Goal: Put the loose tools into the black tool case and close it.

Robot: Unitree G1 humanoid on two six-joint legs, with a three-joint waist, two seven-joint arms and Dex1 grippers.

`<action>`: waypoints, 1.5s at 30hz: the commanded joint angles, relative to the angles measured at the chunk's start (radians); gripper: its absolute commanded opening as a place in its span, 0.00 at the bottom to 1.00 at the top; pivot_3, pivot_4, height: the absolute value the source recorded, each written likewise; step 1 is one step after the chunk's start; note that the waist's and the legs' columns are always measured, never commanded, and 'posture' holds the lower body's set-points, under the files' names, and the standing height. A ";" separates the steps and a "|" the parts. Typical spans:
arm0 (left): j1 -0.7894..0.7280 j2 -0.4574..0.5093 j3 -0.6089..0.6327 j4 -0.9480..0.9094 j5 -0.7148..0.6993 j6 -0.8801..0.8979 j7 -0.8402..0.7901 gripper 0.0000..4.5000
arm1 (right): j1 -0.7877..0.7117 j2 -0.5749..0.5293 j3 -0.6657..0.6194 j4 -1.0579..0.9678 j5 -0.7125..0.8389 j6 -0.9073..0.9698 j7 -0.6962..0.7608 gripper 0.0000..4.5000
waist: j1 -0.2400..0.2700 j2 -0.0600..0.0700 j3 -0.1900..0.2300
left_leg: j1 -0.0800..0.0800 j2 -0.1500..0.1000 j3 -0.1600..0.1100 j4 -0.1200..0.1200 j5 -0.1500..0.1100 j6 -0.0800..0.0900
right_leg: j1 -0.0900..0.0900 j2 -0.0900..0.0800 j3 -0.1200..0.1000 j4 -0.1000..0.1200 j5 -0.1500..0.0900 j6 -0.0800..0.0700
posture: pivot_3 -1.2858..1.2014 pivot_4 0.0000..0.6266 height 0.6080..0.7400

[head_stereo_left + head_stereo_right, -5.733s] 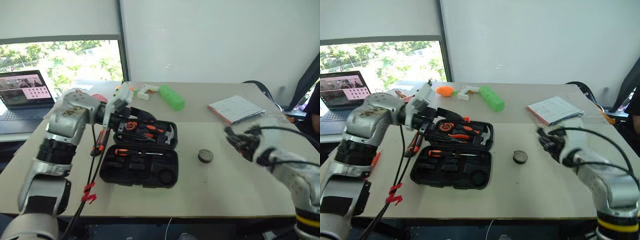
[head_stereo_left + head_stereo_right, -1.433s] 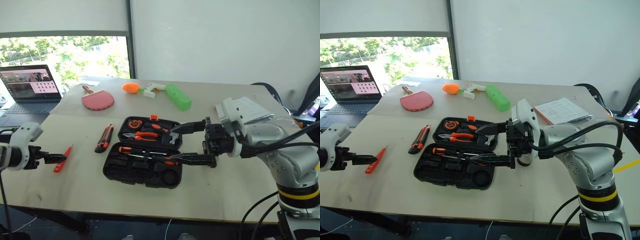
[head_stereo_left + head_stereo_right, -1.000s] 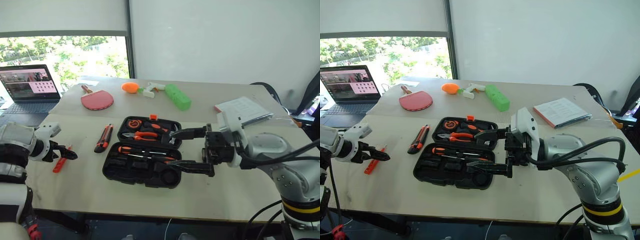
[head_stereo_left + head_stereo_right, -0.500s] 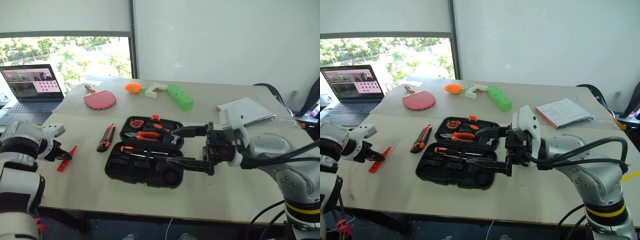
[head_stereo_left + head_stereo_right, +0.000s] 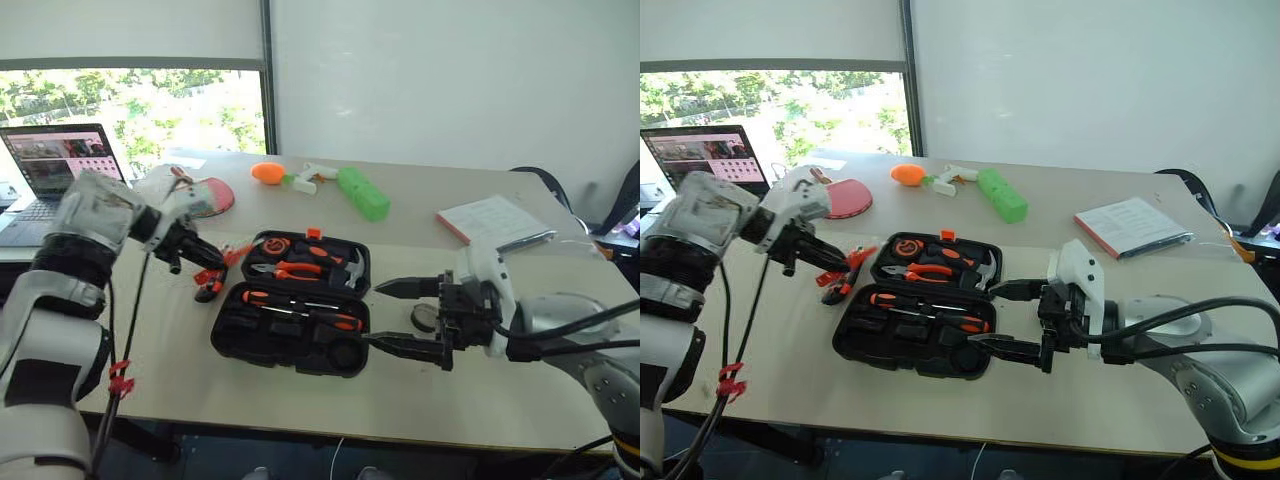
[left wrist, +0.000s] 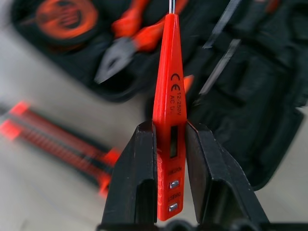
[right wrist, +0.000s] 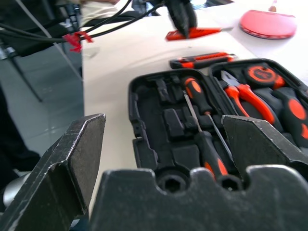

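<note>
- The black tool case [image 5: 292, 315] sits open in the middle of the table [image 5: 480, 395], lid flat behind the base. Pliers, a tape measure and a hammer are in the lid half, two screwdrivers [image 5: 300, 308] in the near half, and a few recesses look empty.
- The left gripper [image 5: 205, 258] is pinching the slim orange tool [image 6: 169, 120] between its two fingers, held up in the air just off the case's left edge.
- Still out on the table: the utility knife [image 5: 837, 285] right beside the case's left side, and the round tape roll [image 5: 424, 317] off the right side, partly behind the right gripper [image 5: 400, 316].
- That right gripper is spread wide with nothing in it, hovering at the case's right edge.
- So I'd guess roughly halfway: three things left to seat, then the lid.
- View differences: the left wrist view shows the printing on the orange tool and exactly how it's clamped; the head views give you the tape roll; the right wrist view looks across the recesses.
</note>
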 commanded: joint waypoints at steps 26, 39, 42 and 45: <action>-0.078 -0.178 -0.362 0.142 0.066 -0.515 -0.007 0.09 | 0.097 -0.010 -0.084 -0.130 0.110 -0.018 -0.220 1.00 | -0.009 0.000 0.000 | 0.000 -0.001 0.000 0.002 0.000 0.001 | 0.001 0.000 0.001 0.000 0.000 0.001 | 0.52 0.24 0.99; -0.055 -0.178 -0.326 0.187 0.150 -0.503 -0.007 0.09 | 0.091 -0.006 -0.071 -0.127 0.098 -0.036 -0.225 1.00 | -0.009 0.000 0.000 | 0.001 -0.001 -0.001 0.003 0.001 0.002 | 0.003 0.000 0.001 0.001 0.001 0.001 | 0.52 0.24 0.99; -0.044 -0.168 -0.329 0.178 0.136 -0.489 -0.007 0.09 | 0.088 -0.009 -0.067 -0.124 0.091 -0.039 -0.219 1.00 | -0.010 0.000 0.000 | 0.001 -0.001 -0.001 0.002 0.001 0.002 | 0.003 0.000 0.001 0.001 0.001 0.001 | 0.52 0.24 0.99; -0.033 -0.164 -0.329 0.175 0.120 -0.481 -0.007 0.09 | 0.083 -0.011 -0.063 -0.122 0.086 -0.041 -0.210 1.00 | -0.010 0.000 0.000 | 0.001 -0.001 -0.001 0.002 0.001 0.002 | 0.003 0.000 0.001 0.001 0.001 0.001 | 0.52 0.24 0.99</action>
